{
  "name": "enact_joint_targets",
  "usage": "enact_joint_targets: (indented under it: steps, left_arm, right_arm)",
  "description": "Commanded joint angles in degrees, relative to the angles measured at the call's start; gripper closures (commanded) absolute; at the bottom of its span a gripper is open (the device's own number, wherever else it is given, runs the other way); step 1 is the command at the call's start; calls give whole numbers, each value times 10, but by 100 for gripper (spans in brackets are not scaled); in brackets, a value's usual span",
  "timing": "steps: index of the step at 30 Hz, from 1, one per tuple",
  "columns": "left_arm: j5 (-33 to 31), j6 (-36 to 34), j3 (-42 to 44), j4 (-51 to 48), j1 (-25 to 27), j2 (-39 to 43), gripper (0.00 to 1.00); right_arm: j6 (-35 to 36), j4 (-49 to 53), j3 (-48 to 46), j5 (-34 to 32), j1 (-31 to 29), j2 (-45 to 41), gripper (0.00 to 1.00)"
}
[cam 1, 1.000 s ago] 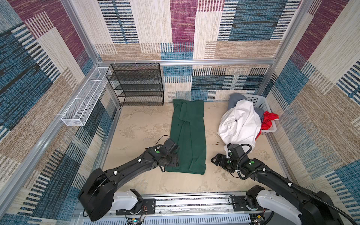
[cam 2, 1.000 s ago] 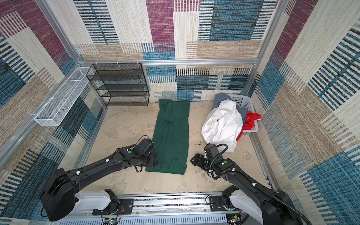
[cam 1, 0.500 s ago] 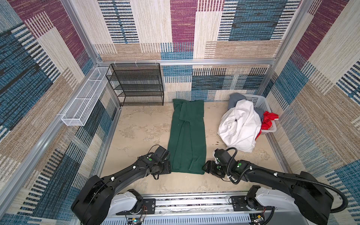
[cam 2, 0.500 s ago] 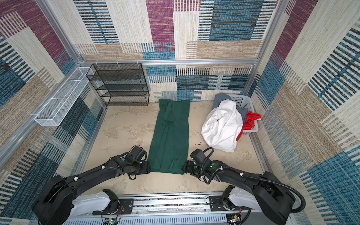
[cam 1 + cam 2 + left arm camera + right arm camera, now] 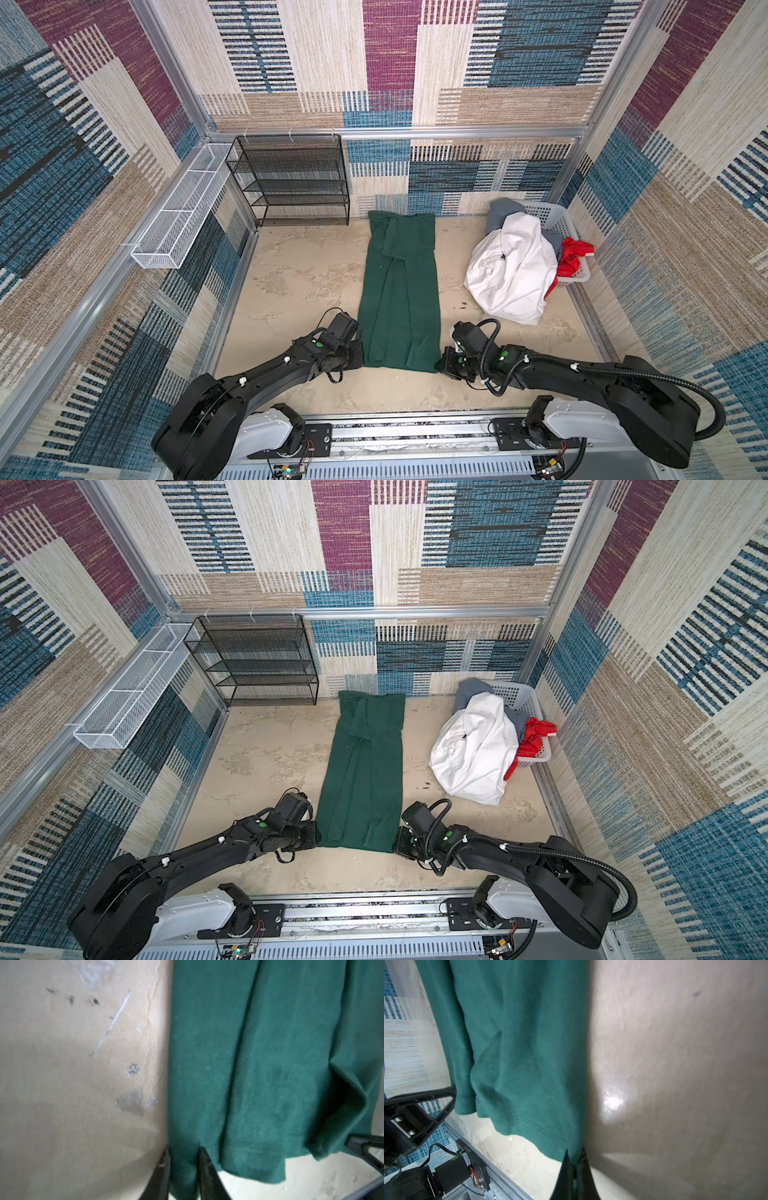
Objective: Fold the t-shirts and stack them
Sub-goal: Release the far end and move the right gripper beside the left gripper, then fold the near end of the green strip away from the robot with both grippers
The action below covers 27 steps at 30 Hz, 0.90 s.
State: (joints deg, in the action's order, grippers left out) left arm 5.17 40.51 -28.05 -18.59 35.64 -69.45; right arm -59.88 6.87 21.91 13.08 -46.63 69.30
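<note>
The dark green t-shirt [image 5: 401, 291] [image 5: 365, 766] lies flat as a long narrow strip down the middle of the table, its hem toward the front. My left gripper [image 5: 360, 359] [image 5: 184, 1148] is shut on the hem's near left corner, with green cloth [image 5: 270, 1064] pinched between its fingers. My right gripper [image 5: 439, 365] [image 5: 575, 1150] is shut on the near right corner of the same green t-shirt [image 5: 519, 1043]. A white t-shirt [image 5: 511, 274], a grey one [image 5: 500, 210] and a red one [image 5: 571, 259] spill from the basket at the back right.
The pale perforated basket [image 5: 548, 212] stands in the back right corner. A black mesh shelf [image 5: 291, 178] stands against the back wall on the left. A white wire tray [image 5: 178, 220] hangs on the left wall. The arms' rail [image 5: 395, 432] runs along the front edge.
Both grippers have moved a little, onto the shirt's near hem corners. Both were open and have now closed on the cloth.
</note>
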Motion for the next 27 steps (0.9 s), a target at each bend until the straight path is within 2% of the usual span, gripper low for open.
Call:
enact_joint_targets:
  steps: [1,2,10,13,15,23,27]
  left_arm:
    - [29,-12,-2,-29,0,4,95]
    - [33,-17,-5,-34,0,8,100]
    - [56,-23,-48,-101,4,89,100]
    - [25,-42,-85,-112,-6,99,100]
    - [12,-57,-129,-119,-27,74,100]
    - [56,-90,-268,-69,-92,-86,100]
    - [56,-104,-328,-64,-108,-162,100]
  right_arm:
    - [5,-5,1,10,-1,-20,100]
    - [9,0,3,9,-1,-26,100]
    - [35,74,53,1,0,-72,100]
    - [47,62,72,9,24,-74,100]
    - [61,66,92,19,58,-59,100]
    - [128,54,188,35,150,28,100]
    - [170,51,251,24,188,90,100]
